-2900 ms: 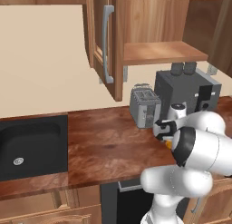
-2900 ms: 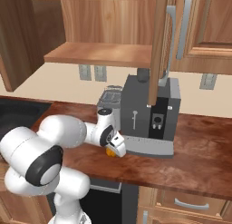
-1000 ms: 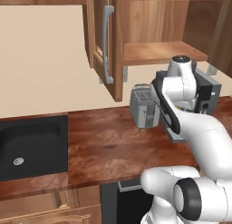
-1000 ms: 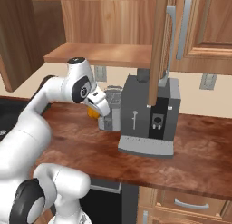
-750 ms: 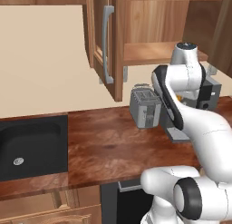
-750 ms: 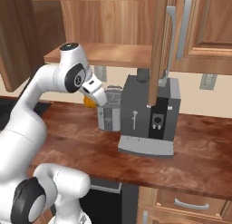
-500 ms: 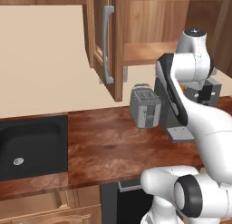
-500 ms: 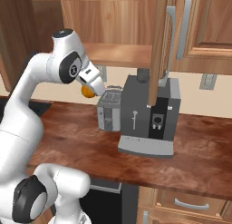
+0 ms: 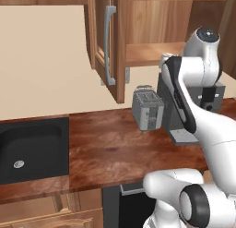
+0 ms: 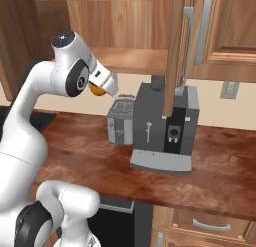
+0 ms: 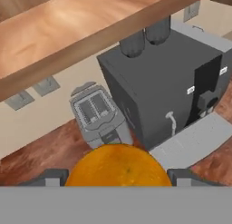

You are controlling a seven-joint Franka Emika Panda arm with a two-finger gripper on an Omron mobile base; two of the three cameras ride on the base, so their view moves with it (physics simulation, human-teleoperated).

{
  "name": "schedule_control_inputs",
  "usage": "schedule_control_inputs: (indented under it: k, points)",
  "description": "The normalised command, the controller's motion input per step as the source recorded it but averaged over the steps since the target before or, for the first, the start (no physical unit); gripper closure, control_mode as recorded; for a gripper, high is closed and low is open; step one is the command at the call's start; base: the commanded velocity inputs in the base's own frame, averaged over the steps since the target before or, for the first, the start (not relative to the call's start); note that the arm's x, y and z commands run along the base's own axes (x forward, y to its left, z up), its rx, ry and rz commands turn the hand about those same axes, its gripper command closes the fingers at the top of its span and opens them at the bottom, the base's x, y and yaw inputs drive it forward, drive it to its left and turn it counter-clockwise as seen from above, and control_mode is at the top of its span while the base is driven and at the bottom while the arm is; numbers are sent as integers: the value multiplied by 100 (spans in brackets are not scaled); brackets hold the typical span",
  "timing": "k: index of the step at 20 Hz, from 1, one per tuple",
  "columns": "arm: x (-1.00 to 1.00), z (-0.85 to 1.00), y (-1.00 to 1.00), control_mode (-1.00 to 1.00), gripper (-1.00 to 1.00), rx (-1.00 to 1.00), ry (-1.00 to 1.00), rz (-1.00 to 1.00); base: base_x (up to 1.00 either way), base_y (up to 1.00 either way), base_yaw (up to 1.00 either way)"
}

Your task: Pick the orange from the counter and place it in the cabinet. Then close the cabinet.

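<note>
The two-finger gripper (image 10: 101,87) clamps the small round bright-orange fruit (image 11: 118,166), lifted near the brown wooden wall cabinet's shelf edge (image 10: 131,61); placing it and closing the doors remain

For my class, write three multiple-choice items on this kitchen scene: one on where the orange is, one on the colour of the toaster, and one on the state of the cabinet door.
1. Where is the orange?
A. Lying in the sink
B. Held in the tool, above the toaster
C. Resting on the cabinet shelf

2. What colour is the toaster?
A. Grey
B. Red
C. Yellow

3. How does the cabinet door stand?
A. Shut
B. Taken off
C. Open

Answers:
1 B, since the hand view shows the orange between the fingers of the tool with the toaster on the counter below it.
2 A, since its body is grey in every view.
3 C, since the door swings outward and the wooden shelf inside is exposed.
</note>
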Motion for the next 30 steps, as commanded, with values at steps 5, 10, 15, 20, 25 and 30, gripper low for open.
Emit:
schedule_control_inputs:
  k: [5, 10, 15, 20, 25, 30]
  points:
    - [14, 0, 0, -100, 100, -6, -31, 14, 0, 0, 0]
    - [1, 45, 0, -100, 100, -1, -13, 18, 0, 0, 0]
    - [0, 96, 0, -100, 100, 0, 0, 19, 0, 0, 0]
    - [0, 90, 0, -100, 100, 0, 2, 12, 0, 0, 0]
    - [23, 16, 0, -100, 100, -2, 12, 3, 0, 0, 0]
    - [71, -18, 6, -100, 100, -15, 25, 0, 0, 0, 0]
